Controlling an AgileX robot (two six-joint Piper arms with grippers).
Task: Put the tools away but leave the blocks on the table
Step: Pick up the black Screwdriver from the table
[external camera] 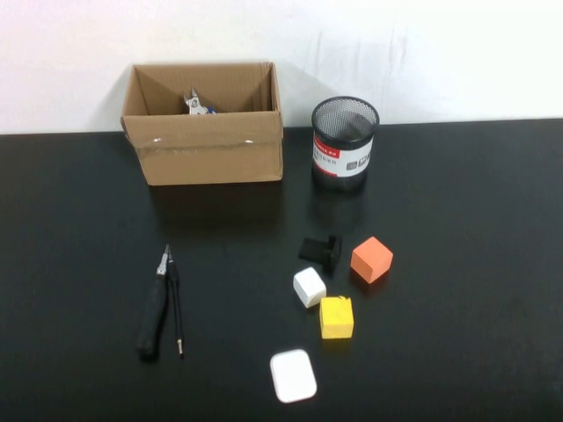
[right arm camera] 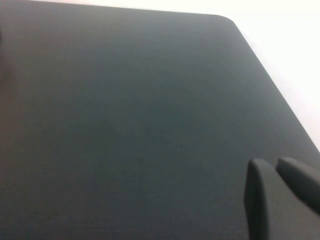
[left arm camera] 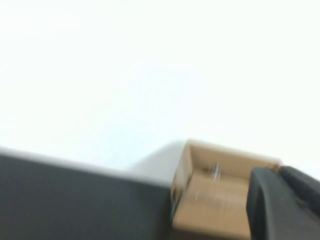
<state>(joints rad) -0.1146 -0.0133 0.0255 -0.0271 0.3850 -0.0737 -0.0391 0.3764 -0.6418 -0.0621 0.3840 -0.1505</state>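
Pliers (external camera: pixel 154 312) and the thin driver (external camera: pixel 176 303) lie touching side by side on the black worktop (external camera: pixel 457 211); metal cutter tips (external camera: pixel 197 105) show inside the cardboard box (external camera: pixel 207 141). Orange (external camera: pixel 371 258), white (external camera: pixel 309 287) and yellow (external camera: pixel 336 317) blocks sit clustered. Left tool (left arm camera: pixel 285 200) hangs close before the box, right tool (right arm camera: pixel 282 192) above bare worktop; each holds nothing visible, and both are fully shut
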